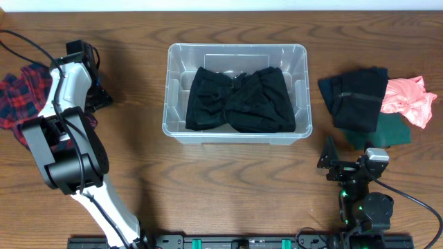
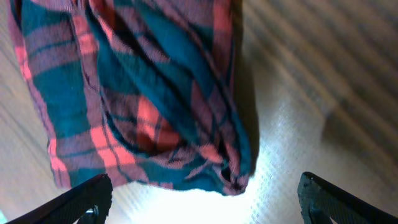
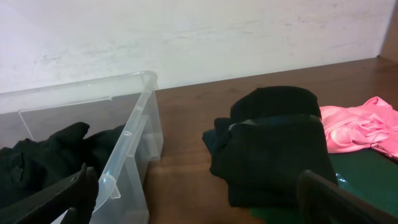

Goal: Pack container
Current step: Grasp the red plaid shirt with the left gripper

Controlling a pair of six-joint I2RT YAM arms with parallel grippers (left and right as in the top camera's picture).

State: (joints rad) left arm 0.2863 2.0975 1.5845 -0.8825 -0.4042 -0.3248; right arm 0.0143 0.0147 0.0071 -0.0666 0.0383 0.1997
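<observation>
The clear plastic container stands mid-table with a black garment lying in it; its corner also shows in the right wrist view. A red and teal plaid shirt lies at the far left. My left gripper is open just above the table, right by the plaid shirt's edge, holding nothing. My right gripper is open and empty near the front right, facing a folded black garment.
At the right lie a black garment, a pink cloth and a dark green cloth. The pink cloth and green cloth also show in the right wrist view. A white wall backs the table.
</observation>
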